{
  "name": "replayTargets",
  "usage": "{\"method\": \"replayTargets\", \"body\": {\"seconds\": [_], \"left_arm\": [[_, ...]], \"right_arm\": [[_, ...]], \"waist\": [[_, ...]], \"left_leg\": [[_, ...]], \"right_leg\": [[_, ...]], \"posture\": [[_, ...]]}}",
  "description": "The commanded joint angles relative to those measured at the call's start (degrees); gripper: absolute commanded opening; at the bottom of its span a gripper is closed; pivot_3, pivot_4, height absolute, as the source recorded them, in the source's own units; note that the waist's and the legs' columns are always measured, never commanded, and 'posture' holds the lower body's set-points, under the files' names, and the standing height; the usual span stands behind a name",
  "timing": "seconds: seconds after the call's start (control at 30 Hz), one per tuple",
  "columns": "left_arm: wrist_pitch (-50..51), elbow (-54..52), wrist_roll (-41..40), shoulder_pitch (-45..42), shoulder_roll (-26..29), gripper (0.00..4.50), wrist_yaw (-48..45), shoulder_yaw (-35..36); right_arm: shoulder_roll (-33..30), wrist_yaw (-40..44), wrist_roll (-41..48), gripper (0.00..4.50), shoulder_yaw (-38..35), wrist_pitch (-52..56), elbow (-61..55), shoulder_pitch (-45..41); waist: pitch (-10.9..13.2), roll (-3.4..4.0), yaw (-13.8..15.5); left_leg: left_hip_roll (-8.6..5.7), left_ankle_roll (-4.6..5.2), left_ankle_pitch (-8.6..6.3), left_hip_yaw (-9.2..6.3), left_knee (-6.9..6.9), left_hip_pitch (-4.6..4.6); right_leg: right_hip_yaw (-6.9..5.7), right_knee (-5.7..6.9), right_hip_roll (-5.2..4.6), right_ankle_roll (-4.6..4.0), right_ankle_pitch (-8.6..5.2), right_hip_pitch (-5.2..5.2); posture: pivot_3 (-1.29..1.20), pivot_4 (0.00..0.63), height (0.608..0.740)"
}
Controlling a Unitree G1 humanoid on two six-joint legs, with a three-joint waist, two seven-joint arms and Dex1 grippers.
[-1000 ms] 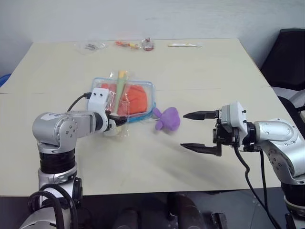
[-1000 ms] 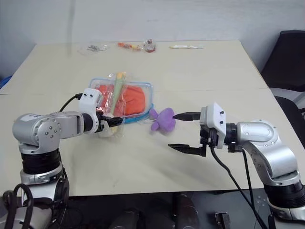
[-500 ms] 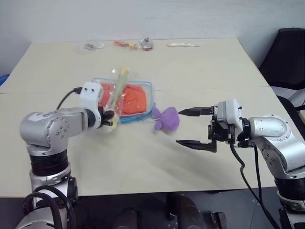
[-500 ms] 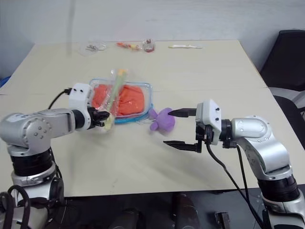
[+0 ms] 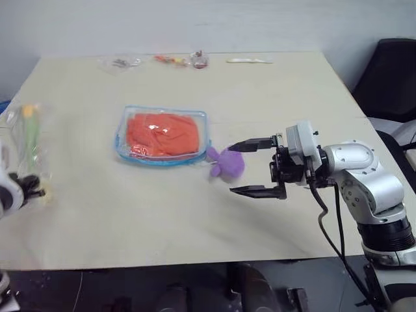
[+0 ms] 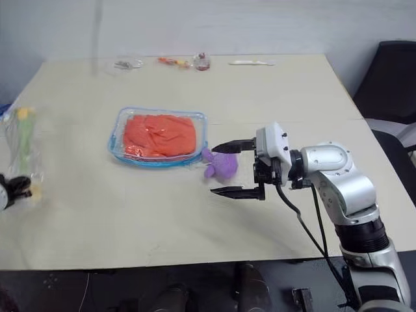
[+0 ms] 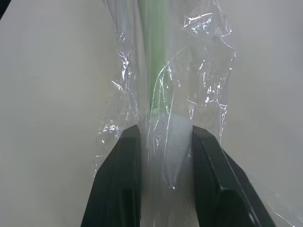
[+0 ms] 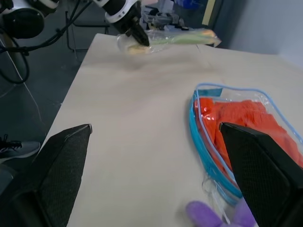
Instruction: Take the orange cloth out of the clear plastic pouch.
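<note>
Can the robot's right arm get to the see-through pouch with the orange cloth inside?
Probably yes. The open right gripper hovers beside the blue-edged clear plastic pouch holding the orange cloth; just the small purple plush toy lies between.

Even, soft light falls from overhead on the pale beige wooden table point(image 5: 195, 201), leaving only faint shadows beneath things. Small white glints sit on the clear plastic pouch with the light blue border point(image 5: 162, 134). Left of that pouch, the thin crinkled clear bag point(image 5: 26, 140) is motion-smeared; up close it glares.
</note>
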Motion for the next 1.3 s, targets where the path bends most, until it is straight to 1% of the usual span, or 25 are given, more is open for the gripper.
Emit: {"method": "replayTargets", "body": {"seconds": [0.03, 0.07, 0.13, 0.2, 0.3, 0.43, 0.5, 0.57, 0.6, 0.67, 0.77, 0.8, 0.87, 0.93, 1.0, 1.03, 1.07, 1.1, 1.13, 1.23, 1.3], "left_arm": [[-7.8, 1.9, 2.5, 3.9, -0.2, 0.98, -2.3, 4.1], [-9.1, 2.6, 2.7, 5.1, -0.6, 0.98, -2.9, 4.4], [-11.4, 3.3, 3.3, 7.3, -1.3, 1.69, -3.5, 5.2], [-13.3, 3.5, 3.6, 9.3, -1.8, 2.18, -4.5, 5.9], [-16.8, 4.2, 5.3, 12.3, -1.4, 3.19, -4.7, 5.6], [-18.6, 5.1, 5.3, 13.4, -1.1, 4.48, -5.8, 7.0], [-18.9, 4.8, 4.9, 13.4, -0.4, 4.48, -6.9, 7.6], [-20.1, 3.2, 3.2, 13.7, 1.3, 4.48, -10.5, 9.0], [-21.2, 2.2, 2.0, 13.9, 2.6, 4.48, -13.4, 10.1], [-27.2, -1.0, -0.8, 14.8, 6.1, 4.48, -21.8, 11.7], [-34.5, -4.0, -2.0, 17.0, 8.9, 4.48, -30.0, 10.7], [-39.4, -5.1, -1.5, 17.8, 10.3, 4.48, -33.5, 8.9], [-50.0, -4.3, 2.4, 19.2, 14.7, 4.48, -38.5, 2.5], [-62.3, 2.0, 7.9, 14.4, 19.4, 4.48, -39.3, -9.0], [-70.7, 7.9, 11.2, 9.2, 21.8, 4.48, -40.1, -17.4], [-75.6, 12.0, 13.9, 4.9, 22.6, 4.48, -40.9, -22.9], [-80.6, 16.5, 16.9, -0.4, 22.5, 4.48, -41.9, -28.6], [-84.5, 20.1, 19.1, -4.6, 22.3, 4.48, -42.7, -32.7], [-88.0, 24.8, 21.5, -10.6, 20.5, 4.48, -43.5, -37.3], [-96.7, 36.8, 27.2, -23.3, 16.0, 4.48, -45.4, -46.5], [-102.2, 44.3, 30.5, -29.2, 13.6, 4.48, -46.0, -50.7]], "right_arm": [[1.1, 0.9, 0.3, 4.5, 0.3, -0.9, 0.2, -1.1], [1.3, 1.1, 0.1, 4.5, 0.4, -1.0, 0.4, -1.1], [1.6, 1.2, -0.2, 4.5, 0.5, -1.0, 0.4, -1.0], [1.8, 1.1, -0.2, 4.5, 0.5, -0.9, 0.3, -1.0], [1.8, 1.2, -0.2, 4.5, 0.4, -0.9, 0.2, -0.9], [1.8, 1.0, -0.5, 4.5, 0.3, -0.9, 0.4, -1.0], [1.7, 0.8, -0.7, 4.5, 0.3, -0.9, 0.4, -0.9], [1.4, 0.7, -0.9, 4.5, 0.1, -0.9, 0.3, -0.7], [1.2, 0.7, -1.1, 4.5, 0.0, -0.9, 0.3, -0.6], [0.7, 0.5, -1.1, 4.5, -0.6, -0.7, 0.1, -0.1], [0.2, 0.1, -1.1, 4.5, -1.0, -0.4, 0.1, 0.1], [0.0, -0.1, -1.2, 4.5, -1.2, -0.5, 0.1, 0.3], [-0.3, -0.7, -1.3, 4.5, -1.4, -0.4, 0.1, 0.6], [-0.4, -1.2, -1.3, 4.5, -1.6, -0.3, -0.4, 1.0], [-0.3, -1.7, -1.3, 4.5, -1.5, -0.3, -0.7, 1.1], [-0.2, -2.1, -1.4, 4.5, -1.6, -0.2, -1.1, 1.4], [-0.2, -2.6, -1.3, 4.5, -1.7, -0.1, -1.6, 1.7], [-0.2, -2.9, -1.3, 4.5, -1.8, 0.0, -2.0, 1.9], [-0.3, -3.5, -1.1, 4.5, -2.1, 0.1, -2.8, 2.5], [-0.9, -4.8, -0.7, 4.5, -2.8, 0.7, -5.0, 3.7], [-1.5, -5.7, -0.3, 4.5, -3.5, 1.2, -6.5, 4.5]], "waist": [[0.0, -0.06, 0.1], [0.0, -0.07, 0.2], [0.0, -0.07, 0.1], [0.0, -0.07, -0.2], [0.0, -0.07, -0.3], [0.0, -0.06, -0.3], [0.0, -0.07, -0.3], [0.0, -0.08, -0.2], [0.0, -0.1, -0.2], [0.0, -0.15, -0.2], [0.0, -0.16, -0.1], [0.0, -0.07, -0.2], [0.1, 0.02, -0.2], [0.1, 0.09, -0.1], [0.1, 0.1, -0.1], [0.1, 0.1, -0.2], [0.1, 0.11, -0.2], [0.1, 0.1, -0.3], [0.1, 0.1, -0.3], [0.1, 0.08, -0.3], [0.1, 0.02, -0.4]], "left_leg": [[0.0, 0.0, 0.0, -0.04, 0.0, -0.03], [-0.01, 0.0, 0.0, -0.06, 0.0, -0.03], [-0.02, 0.0, 0.0, -0.07, 0.0, -0.04], [-0.01, 0.0, 0.0, -0.06, -0.01, -0.03], [0.02, -0.02, -0.01, -0.02, -0.05, 0.0], [0.04, -0.03, -0.02, 0.01, -0.07, 0.01], [0.04, -0.02, -0.02, 0.02, -0.07, 0.01], [0.04, -0.02, -0.02, 0.0, -0.06, 0.0], [0.04, -0.02, -0.02, 0.0, -0.06, 0.0], [0.04, -0.02, -0.02, -0.02, -0.06, -0.01], [0.05, -0.04, -0.03, -0.1, -0.04, -0.06], [0.04, -0.04, -0.03, -0.09, -0.05, -0.06], [0.02, -0.04, -0.03, -0.04, -0.08, -0.04], [0.05, -0.06, -0.04, -0.06, -0.08, -0.04], [0.03, -0.06, -0.04, -0.05, -0.06, -0.03], [0.05, -0.07, -0.04, -0.03, -0.08, -0.04], [0.05, -0.07, -0.04, -0.01, -0.1, -0.05], [0.04, -0.06, -0.04, 0.1, -0.16, -0.07], [0.06, -0.06, -0.04, 0.1, -0.17, -0.08], [0.03, -0.03, -0.03, 0.2, -0.16, -0.23], [0.0, 0.01, -0.04, 0.29, -0.11, -0.22]], "right_leg": [[-0.04, -0.02, -0.01, 0.0, 0.0, 0.0], [-0.06, -0.02, -0.03, 0.0, 0.0, 0.01], [-0.07, -0.02, -0.05, 0.0, 0.0, 0.01], [-0.07, -0.01, -0.04, 0.0, 0.0, 0.01], [-0.1, -0.01, -0.04, -0.01, -0.01, -0.01], [-0.12, -0.01, -0.04, -0.03, -0.01, -0.02], [-0.11, 0.0, -0.06, -0.03, -0.01, -0.02], [-0.13, 0.0, -0.06, -0.03, -0.01, -0.02], [-0.13, 0.0, -0.07, -0.03, -0.01, -0.02], [-0.16, -0.01, -0.08, -0.03, -0.02, -0.02], [-0.25, -0.01, -0.16, -0.08, -0.05, -0.04], [-0.24, -0.03, -0.18, -0.08, -0.05, -0.04], [-0.23, -0.03, -0.19, -0.08, -0.05, -0.04], [-0.28, -0.02, -0.14, -0.12, -0.07, -0.04], [-0.28, 0.04, -0.13, -0.14, -0.08, -0.04], [-0.26, 0.05, -0.09, -0.14, -0.07, -0.04], [-0.26, 0.02, -0.07, -0.14, -0.07, -0.05], [-0.24, 0.06, -0.05, -0.15, -0.07, -0.03], [-0.25, 0.03, -0.02, -0.14, -0.07, -0.07], [-0.32, 0.03, 0.02, -0.13, -0.06, -0.09], [-0.51, 0.04, -0.05, -0.11, -0.04, -0.08]], "posture": [[0.0, 0.15, 0.74], [0.0, 0.15, 0.74], [0.0, 0.15, 0.74], [0.0, 0.15, 0.74], [0.0, 0.15, 0.74], [0.0, 0.15, 0.74], [0.0, 0.15, 0.74], [0.0, 0.15, 0.74], [0.0, 0.15, 0.74], [0.0, 0.15, 0.74], [0.0, 0.15, 0.74], [0.0, 0.15, 0.74], [0.0, 0.15, 0.74], [0.0, 0.15, 0.74], [0.0, 0.15, 0.74], [0.0, 0.15, 0.74], [0.0, 0.15, 0.74], [0.0, 0.15, 0.74], [0.0, 0.15, 0.74], [0.0, 0.15, 0.74], [0.0, 0.15, 0.74]]}}
